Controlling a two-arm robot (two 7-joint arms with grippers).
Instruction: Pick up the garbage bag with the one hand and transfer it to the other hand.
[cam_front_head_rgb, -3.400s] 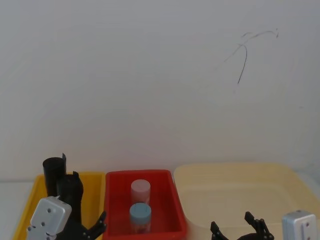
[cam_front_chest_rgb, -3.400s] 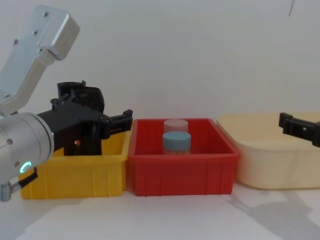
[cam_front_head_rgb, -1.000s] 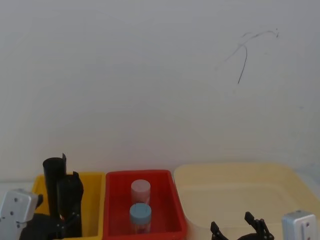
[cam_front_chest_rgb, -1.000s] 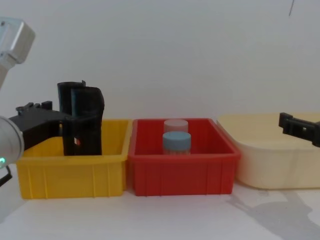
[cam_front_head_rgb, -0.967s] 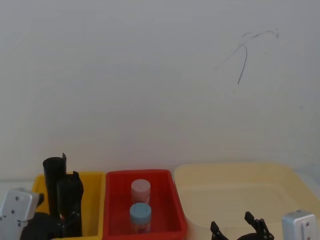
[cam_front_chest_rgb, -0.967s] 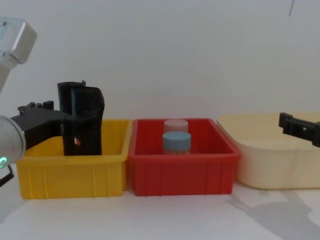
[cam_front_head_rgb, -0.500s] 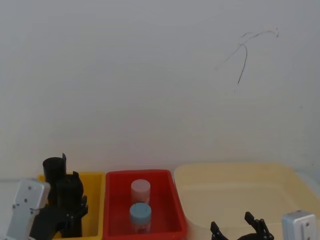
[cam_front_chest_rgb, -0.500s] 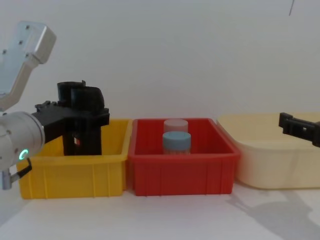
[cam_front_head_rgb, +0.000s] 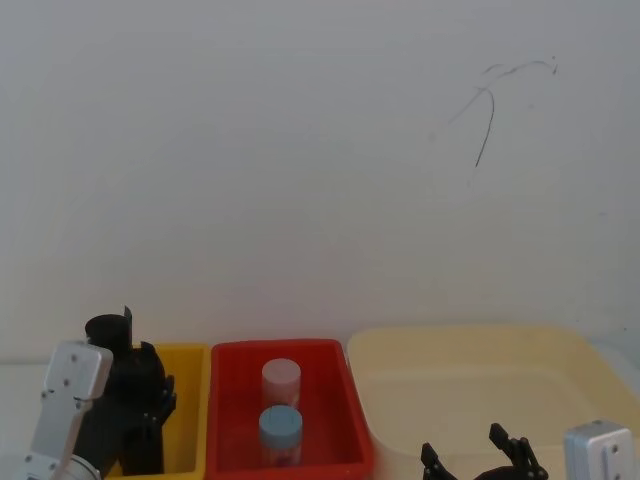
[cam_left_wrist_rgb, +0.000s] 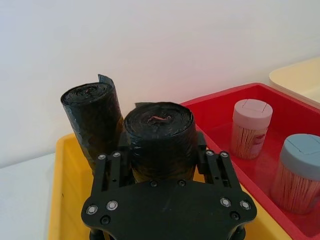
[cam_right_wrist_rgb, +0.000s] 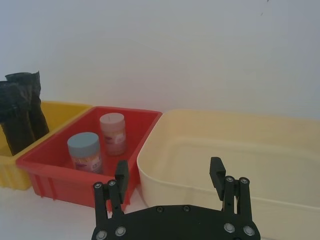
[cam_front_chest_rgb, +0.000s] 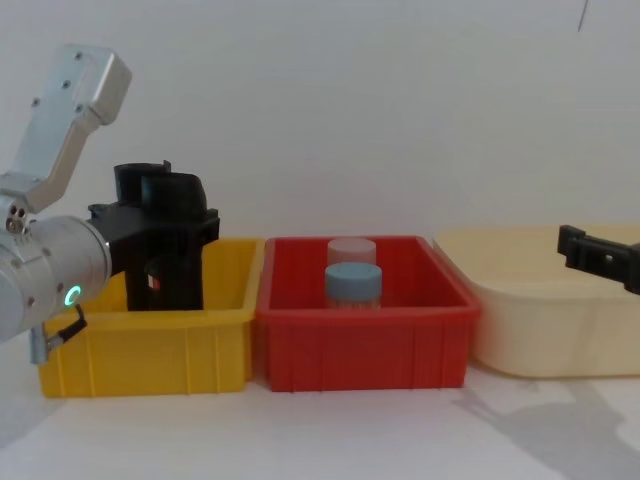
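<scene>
Garbage bag (cam_left_wrist_rgb: 159, 125), the thick smooth black plastic roll with a rounded top, stands upright in the yellow plastic bin (cam_front_chest_rgb: 150, 350) at the far left of the row, and its top rises well above the rim. The left gripper (cam_left_wrist_rgb: 162, 155), black and long-fingered on a silver round wrist (cam_front_chest_rgb: 45, 280) with a green glowing ring (cam_front_chest_rgb: 72, 296), reaches in from the left. Its fingers (cam_left_wrist_rgb: 114, 167) lie pressed against both sides of the roll, pinching it. In the wrist view the gripper's palm hides the lower half of the roll. A small red and white mark (cam_front_chest_rgb: 151, 283) low on the roll is too small to read. A thinner crinkled black roll with a jagged top edge (cam_left_wrist_rgb: 92, 120) stands close beside it, farther back in the bin.

Next comes the red plastic bin (cam_front_chest_rgb: 360, 350), which holds two clear jars of pale sticks. The blue-lidded jar (cam_front_chest_rgb: 353, 285) stands in front and covers most of the pink-lidded jar (cam_front_chest_rgb: 352, 248). A reddish label on the pink-lidded one cannot be read.

The wide cream plastic tub (cam_front_chest_rgb: 540, 320) is cut off at the right edge. The right gripper (cam_right_wrist_rgb: 169, 167) hovers at its near side, fingers spread with nothing between them.

Open space lies above all three containers, before a plain white wall (cam_front_chest_rgb: 400, 120).
</scene>
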